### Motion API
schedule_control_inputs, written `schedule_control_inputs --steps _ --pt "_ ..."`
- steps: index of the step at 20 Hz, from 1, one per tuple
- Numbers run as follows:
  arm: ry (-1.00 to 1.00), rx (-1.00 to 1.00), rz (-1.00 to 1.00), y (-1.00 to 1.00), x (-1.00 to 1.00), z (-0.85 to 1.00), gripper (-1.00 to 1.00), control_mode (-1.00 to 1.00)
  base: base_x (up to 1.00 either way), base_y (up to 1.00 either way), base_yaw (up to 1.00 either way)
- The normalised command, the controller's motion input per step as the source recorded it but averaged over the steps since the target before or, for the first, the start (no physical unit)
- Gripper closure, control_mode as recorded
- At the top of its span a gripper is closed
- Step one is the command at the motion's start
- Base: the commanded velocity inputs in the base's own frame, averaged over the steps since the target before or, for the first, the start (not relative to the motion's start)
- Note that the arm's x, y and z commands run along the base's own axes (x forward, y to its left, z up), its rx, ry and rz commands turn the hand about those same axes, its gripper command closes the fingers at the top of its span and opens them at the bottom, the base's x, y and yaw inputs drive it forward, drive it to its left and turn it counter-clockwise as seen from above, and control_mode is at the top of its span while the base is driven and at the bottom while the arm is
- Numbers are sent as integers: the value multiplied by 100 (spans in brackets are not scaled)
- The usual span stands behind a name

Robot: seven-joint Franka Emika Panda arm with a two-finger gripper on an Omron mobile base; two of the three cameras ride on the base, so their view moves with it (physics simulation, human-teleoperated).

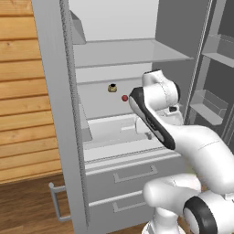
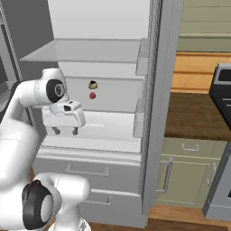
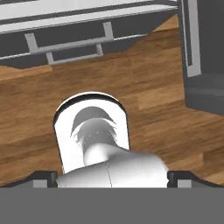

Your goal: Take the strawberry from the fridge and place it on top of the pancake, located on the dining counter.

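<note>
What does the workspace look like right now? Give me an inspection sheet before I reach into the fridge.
Surface: pale fridge shelf, bare in front.
Job's things: strawberry at the back of the open fridge, untouched; pancake and dining counter nothing seen.
Clutter: small brownish-yellow object just above the strawberry.
Grippers: gripper open, pointing down, in front of the shelf, holding nothing.
Cables: nothing seen.
Surroundings: fridge drawers, wooden floor, green cabinet.

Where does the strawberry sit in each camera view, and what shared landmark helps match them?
Left base view: strawberry at centre, on the fridge's back shelf.
Right base view: left of centre, same shelf.
Hand view: wood floor and fridge drawers in frame.
Landmark: small brownish-yellow object just above it.
</note>
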Motion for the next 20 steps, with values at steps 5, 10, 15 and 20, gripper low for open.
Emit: schedule_control_inputs --steps 5,10,15,20 --pt "-23 9 17 -11 -93 -1 -100 -100 0 0 0" --pt "-2 15 -2 3 -71 0 -100 -100 0 0 0" --pt "-4 4 0 0 -20 -8 -100 -100 0 0 0" --pt "-3 0 0 0 0 -5 -100 -100 0 0 0"
